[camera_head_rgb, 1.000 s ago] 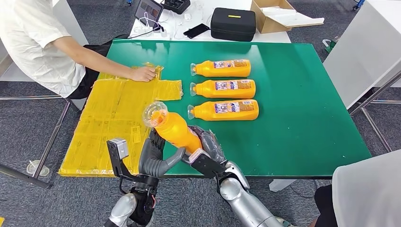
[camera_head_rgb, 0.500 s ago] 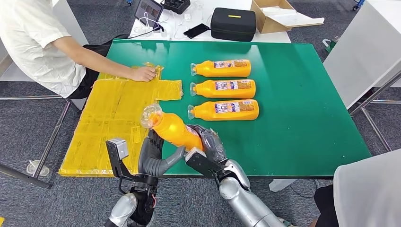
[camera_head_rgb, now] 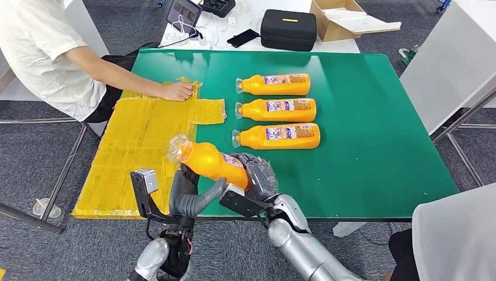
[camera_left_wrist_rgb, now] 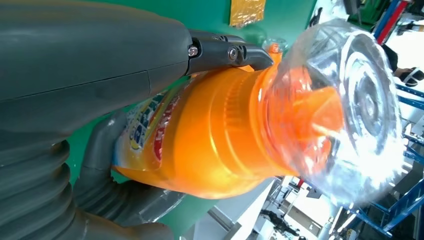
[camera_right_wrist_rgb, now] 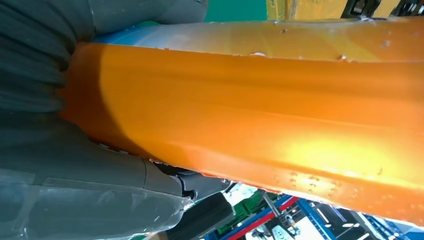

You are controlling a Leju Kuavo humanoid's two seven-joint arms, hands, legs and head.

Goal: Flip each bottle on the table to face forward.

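My left robot hand (camera_head_rgb: 188, 192) open beside and right robot hand (camera_head_rgb: 256, 178) wrapped around one orange bottle (camera_head_rgb: 212, 162), its base hidden in my fingers, label print too blurred to read, clear cap (camera_head_rgb: 177, 148) tilted up toward the yellow sheet (camera_head_rgb: 140, 146), held above the green worktop (camera_head_rgb: 362, 134) edge, nearer me than three lying labelled bottles (camera_head_rgb: 278, 111)

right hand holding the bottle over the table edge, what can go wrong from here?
1. The held bottle sits tilted between the left robot hand and right robot hand, above the front edge of the green table; a slip could send it to the floor.
2. Set down carelessly, it may knock the nearest lying bottle out of the row.
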